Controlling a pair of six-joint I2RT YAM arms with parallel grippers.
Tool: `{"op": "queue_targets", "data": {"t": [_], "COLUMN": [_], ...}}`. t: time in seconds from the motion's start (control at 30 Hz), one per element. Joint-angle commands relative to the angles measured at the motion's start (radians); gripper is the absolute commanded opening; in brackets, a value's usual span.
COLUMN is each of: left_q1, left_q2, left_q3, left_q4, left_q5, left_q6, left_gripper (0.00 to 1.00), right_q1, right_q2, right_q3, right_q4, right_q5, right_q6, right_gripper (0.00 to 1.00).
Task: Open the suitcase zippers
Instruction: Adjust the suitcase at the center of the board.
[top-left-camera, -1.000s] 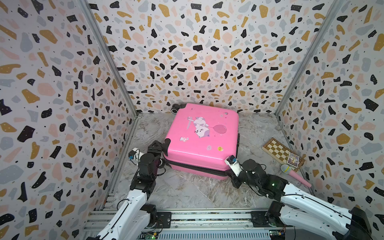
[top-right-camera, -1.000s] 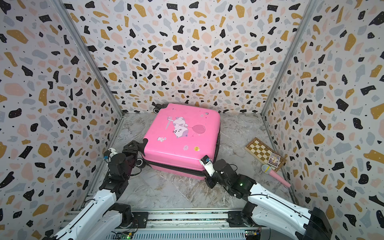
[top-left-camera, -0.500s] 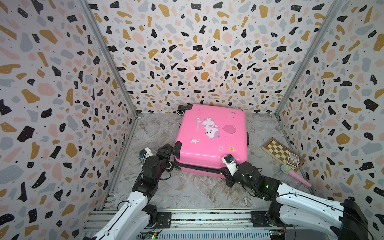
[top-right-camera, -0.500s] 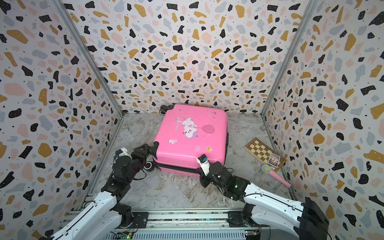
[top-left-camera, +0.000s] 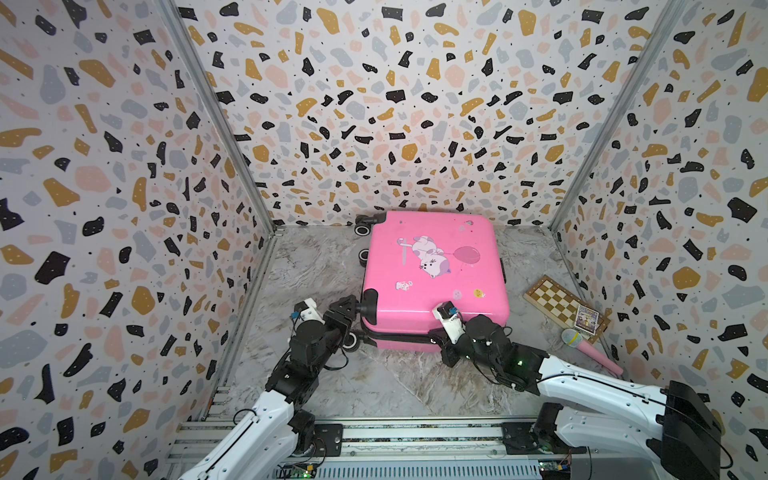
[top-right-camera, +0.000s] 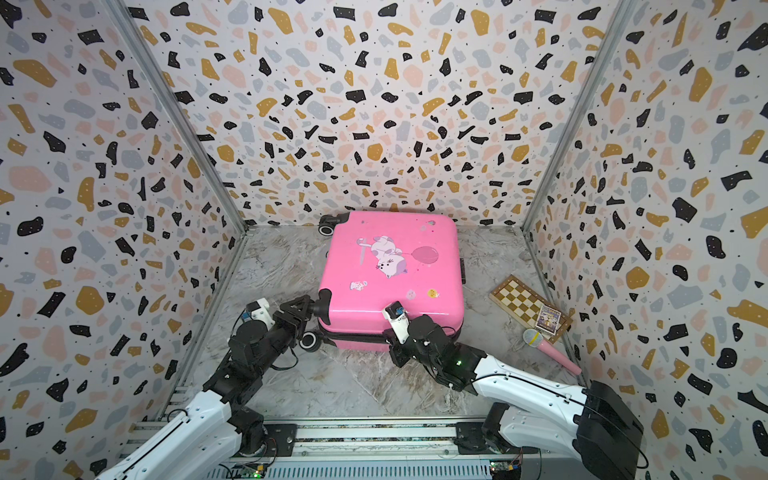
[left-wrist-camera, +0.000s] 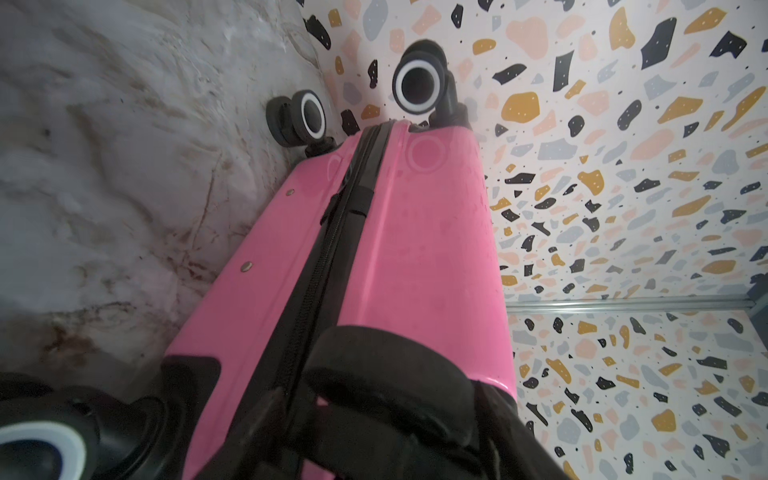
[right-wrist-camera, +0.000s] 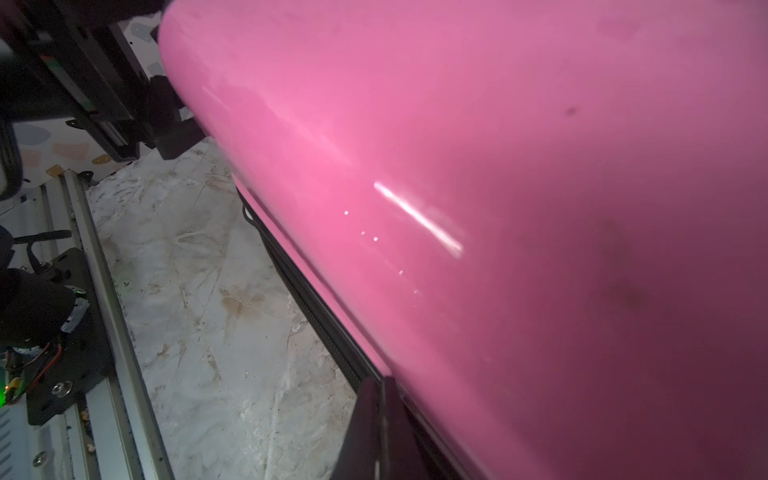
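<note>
The pink suitcase (top-left-camera: 432, 270) (top-right-camera: 390, 266) lies flat on the marble floor, cat print up, its far edge near the back wall. My left gripper (top-left-camera: 359, 309) (top-right-camera: 316, 309) (left-wrist-camera: 382, 411) is at the near left corner, its jaws shut around a black wheel (left-wrist-camera: 386, 374). The black zippers (left-wrist-camera: 328, 257) (right-wrist-camera: 307, 303) run along the seam between the two shells and look closed. My right gripper (top-left-camera: 434, 336) (top-right-camera: 392, 334) (right-wrist-camera: 380, 399) is shut, and its tips press against the zipper band on the near side. No pull shows there.
A wooden chessboard (top-left-camera: 561, 303) and a pink microphone (top-left-camera: 590, 353) lie by the right wall. Another wheel (top-left-camera: 351, 340) rests on the floor under the left gripper. A metal rail (top-left-camera: 374, 436) bounds the front. Terrazzo walls close in on three sides.
The suitcase has slid to the right and turned squarer to the back wall, with the left gripper following at its corner. The right gripper has moved left along the near seam.
</note>
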Motion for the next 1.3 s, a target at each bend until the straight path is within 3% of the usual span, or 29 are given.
{"op": "queue_targets", "data": {"t": [0.0, 0.27, 0.6, 0.9, 1.13, 1.27], "left_q1": [-0.115, -0.321, -0.529, -0.599, -0.655, -0.676], "left_q2": [-0.016, 0.067, 0.389, 0.655, 0.764, 0.792], "left_q3": [-0.036, -0.01, 0.138, 0.319, 0.397, 0.394], "left_q4": [-0.169, -0.104, 0.076, 0.21, 0.26, 0.292], "left_q5": [0.167, 0.076, 0.021, 0.043, 0.031, 0.036], "left_q6": [0.178, 0.192, 0.245, 0.258, 0.249, 0.236], "left_gripper": [0.47, 0.46, 0.44, 0.43, 0.43, 0.52], "right_q1": [-0.054, -0.16, -0.24, -0.238, -0.153, -0.125], "right_q2": [0.005, 0.003, -0.006, -0.074, -0.106, -0.114], "right_q3": [0.075, 0.06, 0.052, -0.036, -0.137, -0.171], "right_q4": [0.084, 0.094, 0.12, 0.183, 0.273, 0.289], "right_q5": [-0.061, -0.119, -0.169, -0.207, -0.147, -0.099], "right_q6": [-0.021, -0.052, -0.081, -0.057, -0.03, -0.017], "right_gripper": [0.0, 0.0, 0.0, 0.0, 0.0, 0.0]}}
